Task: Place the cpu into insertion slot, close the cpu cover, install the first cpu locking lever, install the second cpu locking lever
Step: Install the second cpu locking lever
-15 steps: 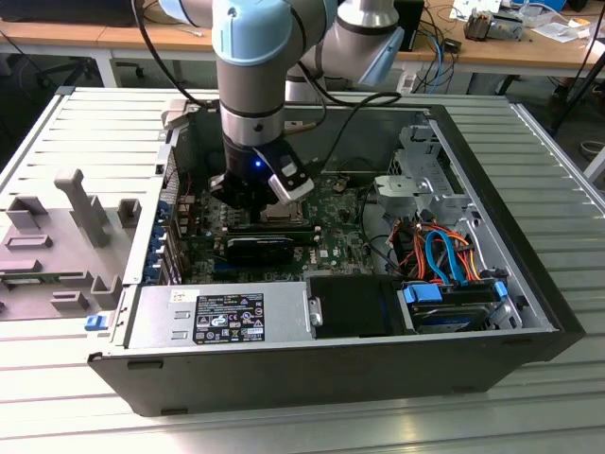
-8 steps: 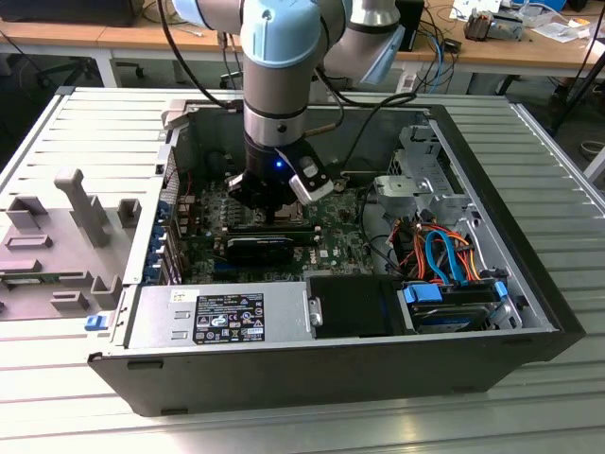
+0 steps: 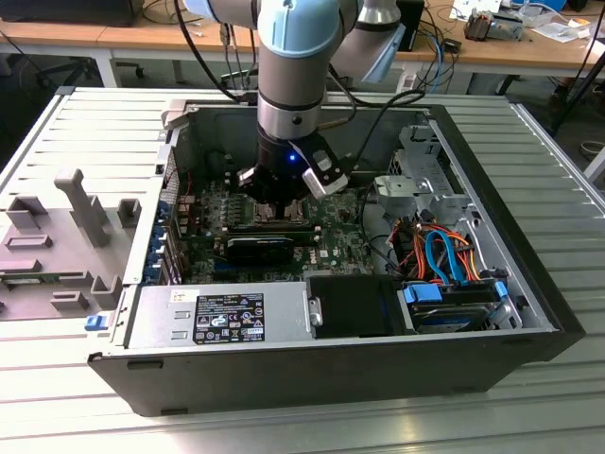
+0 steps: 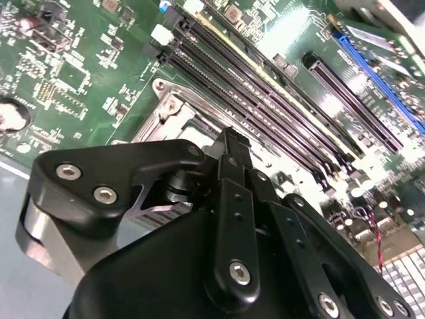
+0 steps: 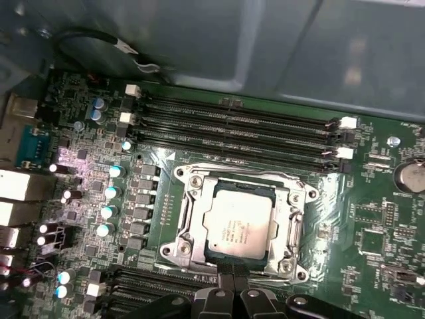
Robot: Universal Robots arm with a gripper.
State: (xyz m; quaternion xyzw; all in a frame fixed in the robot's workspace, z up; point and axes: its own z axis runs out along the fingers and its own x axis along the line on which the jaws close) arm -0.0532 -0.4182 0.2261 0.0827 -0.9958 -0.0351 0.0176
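Observation:
In the first wrist view the cpu (image 5: 239, 222) lies silvery side up inside the insertion slot (image 5: 180, 249), a square socket with a silver border and bolts at its corners. A thin silver frame, the cpu cover (image 5: 295, 216), lies flat around the chip. My gripper (image 5: 233, 282) is shut with nothing between its black fingers, its tips at the socket's edge. The second wrist view shows the gripper (image 4: 229, 136) from behind, over a corner of the socket (image 4: 169, 109). In the exterior view the gripper (image 3: 284, 200) reaches down into the open computer case. I cannot make out the locking levers.
Long black memory slots (image 5: 239, 126) run along both sides of the socket. A black cable (image 5: 99, 40) crosses near the grey case wall (image 5: 265, 46). The exterior view shows a black card (image 3: 260, 248), the power supply (image 3: 227, 317), coloured drive cables (image 3: 444, 255) and a grey fixture (image 3: 66, 227).

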